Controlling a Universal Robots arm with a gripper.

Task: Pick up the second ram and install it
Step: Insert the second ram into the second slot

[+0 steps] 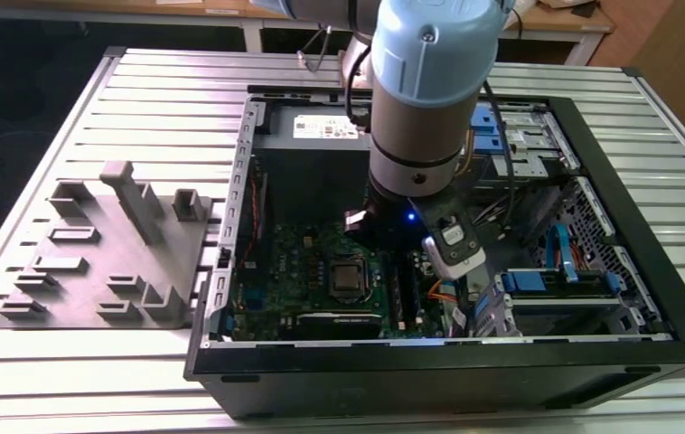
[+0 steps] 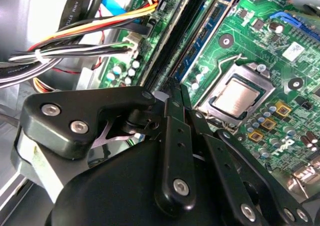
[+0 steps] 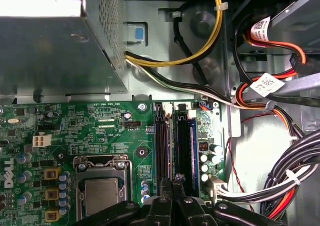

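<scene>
My gripper [image 1: 375, 237] is low inside the open computer case [image 1: 632, 181], over the memory slots of the green motherboard [image 3: 100, 121]. In both wrist views its black fingers are drawn together, tips nearly touching [image 3: 175, 180] [image 2: 175, 86]. They are shut on the second ram [image 3: 172, 141], seen edge-on as a thin strip between two black slots. How deep it sits in the slot is hidden. A blue-green strip [image 2: 205, 36] runs along the slot nearest the processor socket [image 2: 237, 96].
Cable bundles [image 3: 295, 176] [image 2: 75, 51] crowd the side of the slots away from the socket. A metal power supply box [image 3: 55, 56] borders the board. Blue drive brackets [image 1: 559, 280] fill the case's right. A grey fixture [image 1: 114, 253] stands outside, on the exterior view's left.
</scene>
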